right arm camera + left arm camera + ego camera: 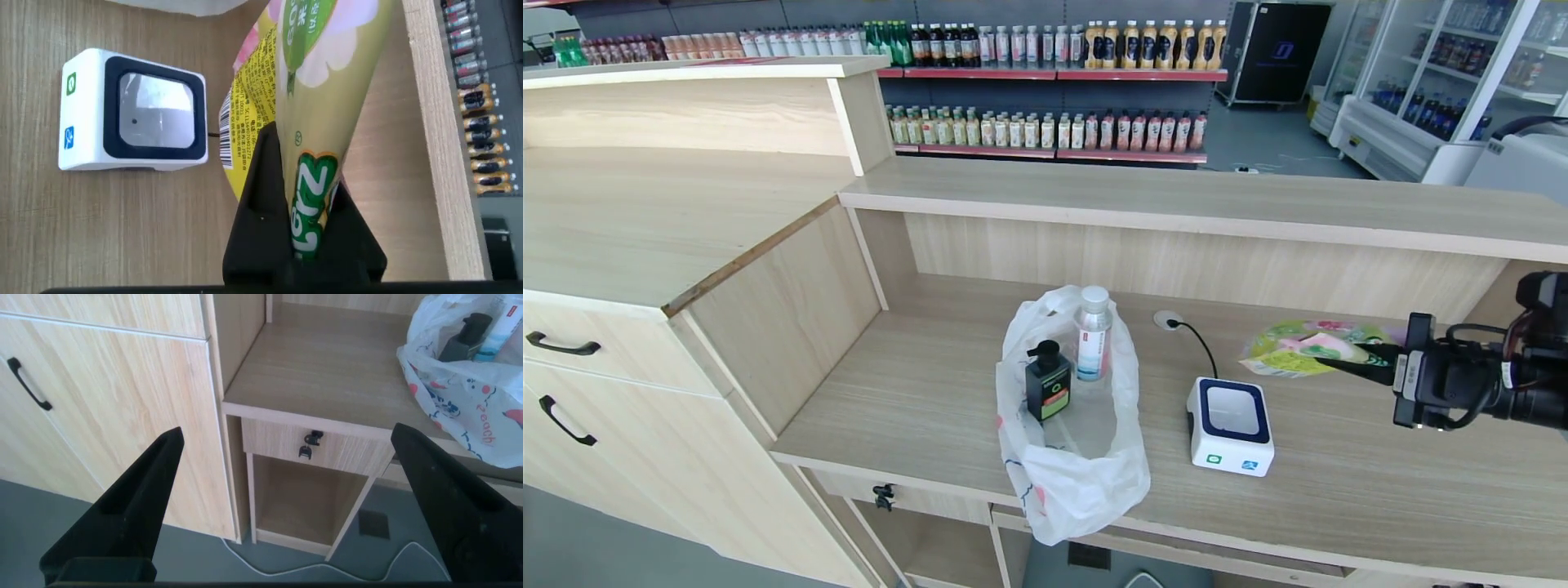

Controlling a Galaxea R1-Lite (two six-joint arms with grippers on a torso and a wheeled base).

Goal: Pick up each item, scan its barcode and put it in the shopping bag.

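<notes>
Grips a flat yellow-green foil snack packet (1294,347) in the right gripper (1343,359), jaws clenched on one end of it. Holds it at the robot's right over the pale wooden counter (915,392), turned on edge; lifted clear of the wood. Points the packet's long axis along the fingers, leftward across the counter. Puts the white box scanner (1230,425), with its dark-framed window facing up, to the left of the packet and closer to the robot, near but apart. Calls, as a judgement, for a move left and inward, to bring the printed barcode (226,131) over that window. Leaves the white plastic shopping bag (1086,482) further left again, just beside the scanner, mouth open. Favours the right arm, much the nearer. Shows the left gripper (282,502) spread wide with nothing in it, high off the counter's front corner by the wooden cupboard (106,400). Counts one packet, one scanner, one bag, and two things already in the bag: a black pump bottle (1047,384) and a clear bottle (1092,335) with a white cap, both upright.
</notes>
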